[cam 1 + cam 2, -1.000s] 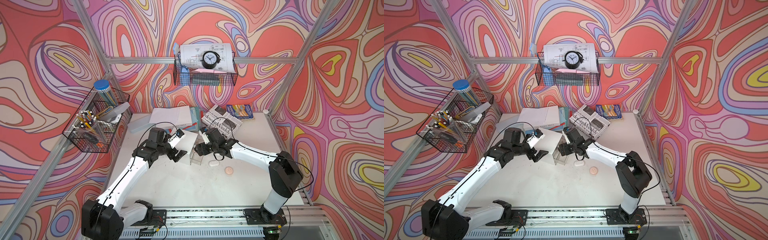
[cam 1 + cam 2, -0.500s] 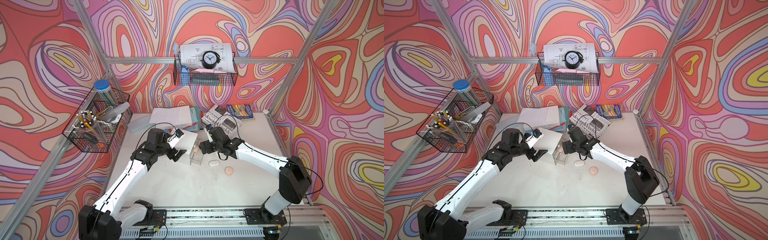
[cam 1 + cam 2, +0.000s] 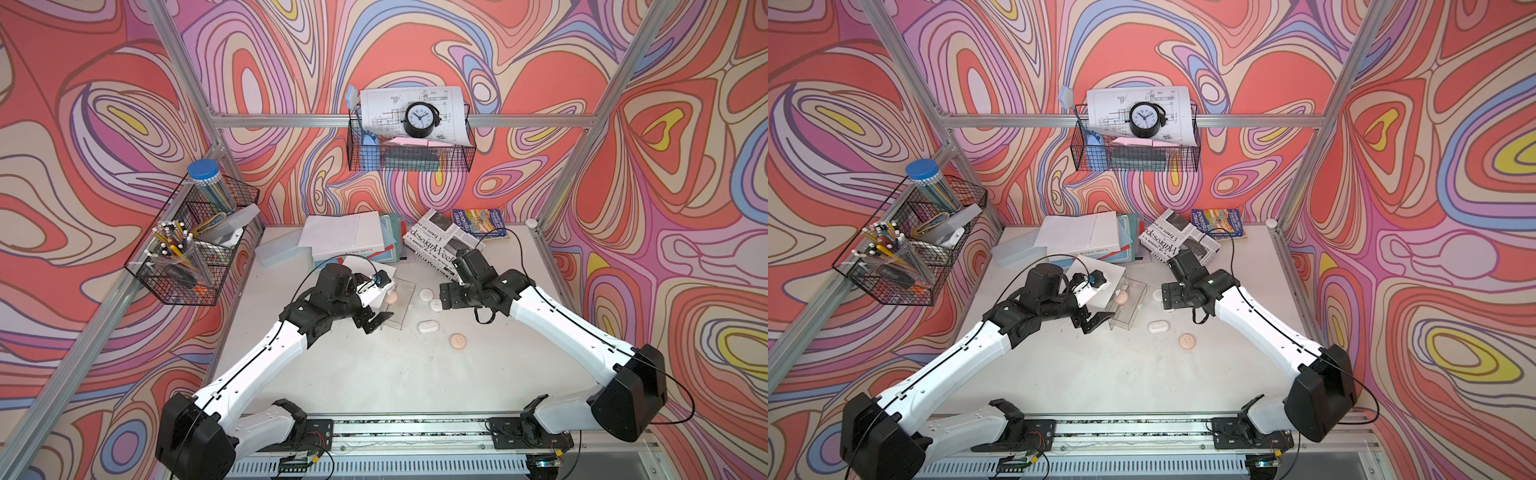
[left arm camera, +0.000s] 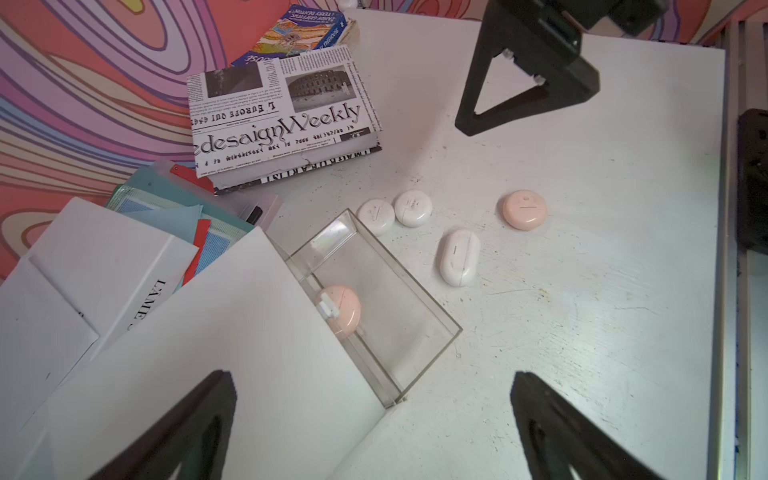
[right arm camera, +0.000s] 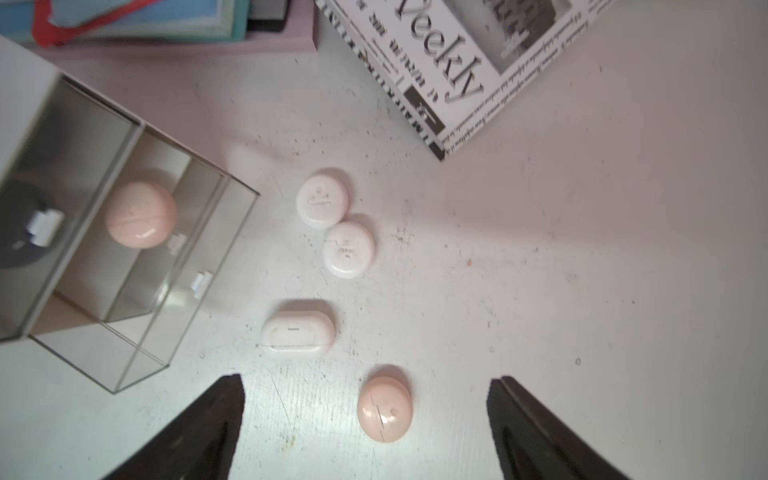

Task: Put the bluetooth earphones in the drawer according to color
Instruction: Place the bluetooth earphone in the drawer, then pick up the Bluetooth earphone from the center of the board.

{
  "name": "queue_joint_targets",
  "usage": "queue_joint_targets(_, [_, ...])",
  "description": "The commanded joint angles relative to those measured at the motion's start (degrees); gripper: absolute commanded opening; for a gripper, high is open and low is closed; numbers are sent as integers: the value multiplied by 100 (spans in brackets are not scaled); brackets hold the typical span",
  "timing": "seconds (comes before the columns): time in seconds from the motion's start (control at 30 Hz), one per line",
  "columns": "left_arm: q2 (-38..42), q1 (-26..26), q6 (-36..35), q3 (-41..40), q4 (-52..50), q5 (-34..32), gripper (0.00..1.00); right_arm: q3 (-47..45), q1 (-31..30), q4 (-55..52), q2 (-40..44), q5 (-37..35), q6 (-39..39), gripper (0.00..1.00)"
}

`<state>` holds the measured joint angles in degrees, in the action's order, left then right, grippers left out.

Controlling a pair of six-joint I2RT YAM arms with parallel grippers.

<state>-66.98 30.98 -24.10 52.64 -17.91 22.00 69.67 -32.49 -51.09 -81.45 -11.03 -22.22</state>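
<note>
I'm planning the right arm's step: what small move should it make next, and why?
Probably lower the right gripper onto the loose pink case on the table. Its jaws stand open and empty, that case lies between them in the right wrist view, and its pink match already sits in the open drawer.

White scuffed tabletop (image 3: 374,374) carries: white cabinet with clear drawers (image 4: 249,353), three white pebble cases (image 4: 412,208) beside it, beige-pink case (image 4: 524,210), newspaper-print book (image 4: 282,120), blue paperback (image 4: 299,29), folder stack (image 3: 345,235), frosted pencil box (image 3: 282,249).
</note>
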Motion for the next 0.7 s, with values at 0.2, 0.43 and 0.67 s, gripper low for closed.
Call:
queue_joint_targets(0.2, [-361, 649, -231, -104, -150, -44, 98, -879, 245, -181, -257, 732, -322, 94])
queue_joint_targets(0.43, [-555, 872, -291, -96, -211, -169, 99, -1227, 322, 107, -633, 1276, -479, 92])
queue_joint_targets(0.67, [-746, 961, -245, -41, -275, -108, 98, -1461, 321, 265, -813, 1295, -633, 88])
